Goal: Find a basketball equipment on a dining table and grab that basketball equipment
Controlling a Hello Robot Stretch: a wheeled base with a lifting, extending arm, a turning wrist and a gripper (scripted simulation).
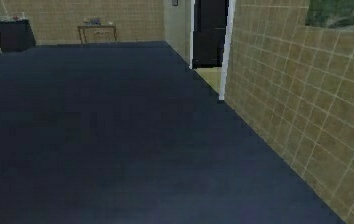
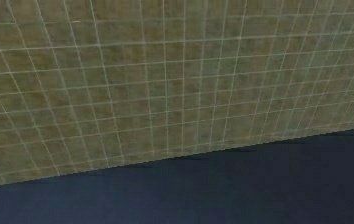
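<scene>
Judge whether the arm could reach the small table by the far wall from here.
Probably not: the table stands far across the blue floor, and the arm's side faces a tiled wall.

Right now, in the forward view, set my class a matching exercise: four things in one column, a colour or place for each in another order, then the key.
Things:
1. floor
2. small table
3. doorway
4. wall picture

Colour or place:
A. white frame, dark inside
B. dark blue
C. top right corner of the view
D. far end, left of the middle

Pairs: 1-B, 2-D, 3-A, 4-C
</scene>
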